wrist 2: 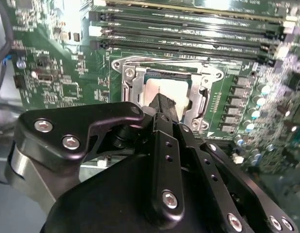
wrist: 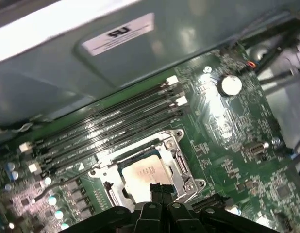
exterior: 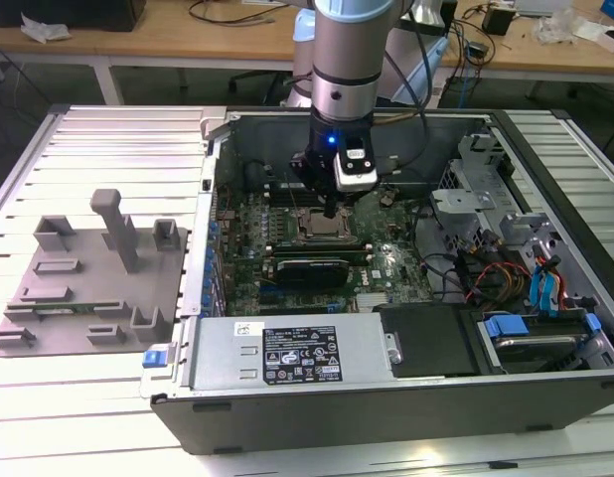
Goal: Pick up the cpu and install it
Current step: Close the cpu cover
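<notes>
cpu (wrist: pixel 142 175), flat pale-silver square in metal-framed socket (wrist: pixel 181 165), under narrow, closed black hand (wrist: pixel 161 188)

Pale silver cpu (wrist: pixel 142 175); green motherboard (wrist: pixel 237 160) (finely traced); black gripper (wrist 2: pixel 162 103).

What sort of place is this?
Likely a robotics lab or workshop: a robot arm reaches into an open computer case on a slatted metal table, with cable-strewn wooden desks behind.

Open computer case (exterior: pixel 386 417) on slatted table (exterior: pixel 118 139); inside, green motherboard (exterior: pixel 386 263), 4 dark memory slots (wrist: pixel 116 119), labelled power supply (exterior: pixel 287 353) near. Grey fixture plate (exterior: pixel 88 283) at the exterior view's left.
</notes>
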{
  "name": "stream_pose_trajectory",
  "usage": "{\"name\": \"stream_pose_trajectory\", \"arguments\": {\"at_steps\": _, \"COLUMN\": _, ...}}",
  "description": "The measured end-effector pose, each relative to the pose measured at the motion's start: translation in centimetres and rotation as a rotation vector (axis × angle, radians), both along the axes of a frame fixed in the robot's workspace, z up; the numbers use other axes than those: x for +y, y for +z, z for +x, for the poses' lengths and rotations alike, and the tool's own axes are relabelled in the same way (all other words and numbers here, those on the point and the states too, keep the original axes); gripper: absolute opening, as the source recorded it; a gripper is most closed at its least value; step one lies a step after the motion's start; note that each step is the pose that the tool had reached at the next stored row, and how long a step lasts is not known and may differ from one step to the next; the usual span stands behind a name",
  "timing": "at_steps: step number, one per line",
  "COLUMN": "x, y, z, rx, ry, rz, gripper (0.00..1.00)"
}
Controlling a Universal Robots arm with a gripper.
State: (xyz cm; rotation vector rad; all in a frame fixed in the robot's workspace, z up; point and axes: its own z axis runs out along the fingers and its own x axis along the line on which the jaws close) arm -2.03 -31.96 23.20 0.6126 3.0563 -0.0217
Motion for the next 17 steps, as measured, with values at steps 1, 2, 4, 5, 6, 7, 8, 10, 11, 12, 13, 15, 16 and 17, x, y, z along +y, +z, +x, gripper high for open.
{"name": "stream_pose_trajectory", "arguments": {"at_steps": 1, "x": 0.0, "y": -0.01, "z": 0.0, "rx": 0.0001, "ry": 0.022, "rz": -0.0001, "gripper": 0.11}}
{"name": "stream_pose_trajectory", "arguments": {"at_steps": 2, "x": 0.0, "y": -0.01, "z": 0.0, "rx": 0.0, "ry": 0.039, "rz": -0.0001, "gripper": 0.11}}
{"name": "stream_pose_trajectory", "arguments": {"at_steps": 4, "x": 0.0, "y": -0.04, "z": 0.0, "rx": 0.0001, "ry": 0.104, "rz": 0.0, "gripper": 0.11}}
{"name": "stream_pose_trajectory", "arguments": {"at_steps": 5, "x": 0.0, "y": -0.05, "z": 0.0, "rx": 0.0, "ry": 0.129, "rz": 0.0, "gripper": 0.11}}
{"name": "stream_pose_trajectory", "arguments": {"at_steps": 6, "x": 0.0, "y": -0.06, "z": 0.0, "rx": 0.0, "ry": 0.16, "rz": 0.0, "gripper": 0.11}}
{"name": "stream_pose_trajectory", "arguments": {"at_steps": 7, "x": 0.0, "y": -0.08, "z": 0.0, "rx": 0.0, "ry": 0.201, "rz": 0.0, "gripper": 0.11}}
{"name": "stream_pose_trajectory", "arguments": {"at_steps": 8, "x": 0.0, "y": -0.1, "z": 0.0, "rx": 0.0, "ry": 0.24, "rz": 0.0, "gripper": 0.11}}
{"name": "stream_pose_trajectory", "arguments": {"at_steps": 10, "x": 0.0, "y": -0.12, "z": 0.0, "rx": 0.0, "ry": 0.306, "rz": -0.0001, "gripper": 0.11}}
{"name": "stream_pose_trajectory", "arguments": {"at_steps": 11, "x": 0.0, "y": -0.13, "z": 0.0, "rx": 0.0, "ry": 0.336, "rz": -0.0002, "gripper": 0.11}}
{"name": "stream_pose_trajectory", "arguments": {"at_steps": 12, "x": 0.0, "y": -0.13, "z": 0.0, "rx": 0.0001, "ry": 0.343, "rz": -0.0004, "gripper": 0.11}}
{"name": "stream_pose_trajectory", "arguments": {"at_steps": 13, "x": 0.0, "y": -0.13, "z": 0.0, "rx": 0.0001, "ry": 0.346, "rz": -0.0004, "gripper": 0.11}}
{"name": "stream_pose_trajectory", "arguments": {"at_steps": 15, "x": -0.01, "y": -0.13, "z": 0.0, "rx": 0.0005, "ry": 0.346, "rz": -0.0034, "gripper": 0.11}}
{"name": "stream_pose_trajectory", "arguments": {"at_steps": 16, "x": 0.0, "y": -0.13, "z": 0.0, "rx": 0.0013, "ry": 0.347, "rz": -0.0079, "gripper": 0.11}}
{"name": "stream_pose_trajectory", "arguments": {"at_steps": 17, "x": 0.0, "y": -0.13, "z": 0.0, "rx": 0.0017, "ry": 0.347, "rz": -0.0096, "gripper": 0.11}}
